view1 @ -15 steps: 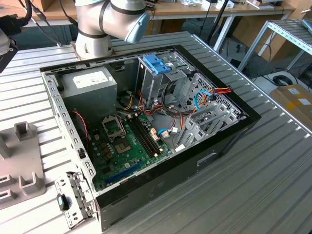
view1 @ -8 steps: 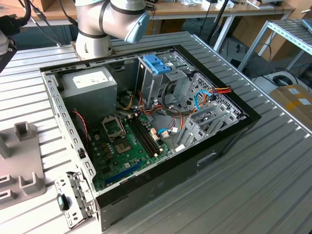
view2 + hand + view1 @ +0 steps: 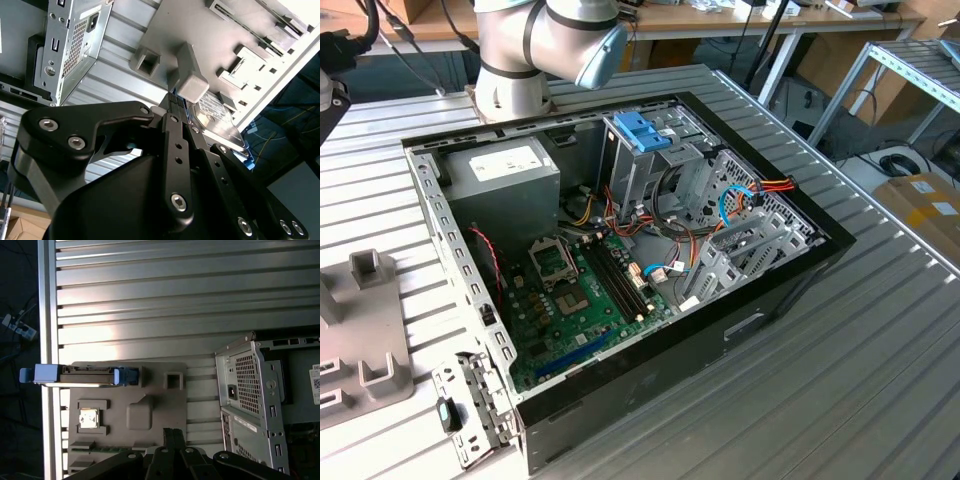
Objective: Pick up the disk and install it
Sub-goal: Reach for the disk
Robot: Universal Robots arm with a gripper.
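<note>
One disk [image 3: 80,376], edge-on, blue-framed, silver-faced, upright on grey fixture [image 3: 150,412]; fingers [image 3: 169,437] pressed together, empty.

Little here can actually be read. The power supply [image 3: 485,195] carries a white label [image 3: 505,160] whose dark print is too small to make out. In the first wrist view, a white sticker [image 3: 316,384] with a square code sits well off to one side of the gripper [image 3: 173,432], its top letters reading "DEL", cut off by the picture edge.
</note>
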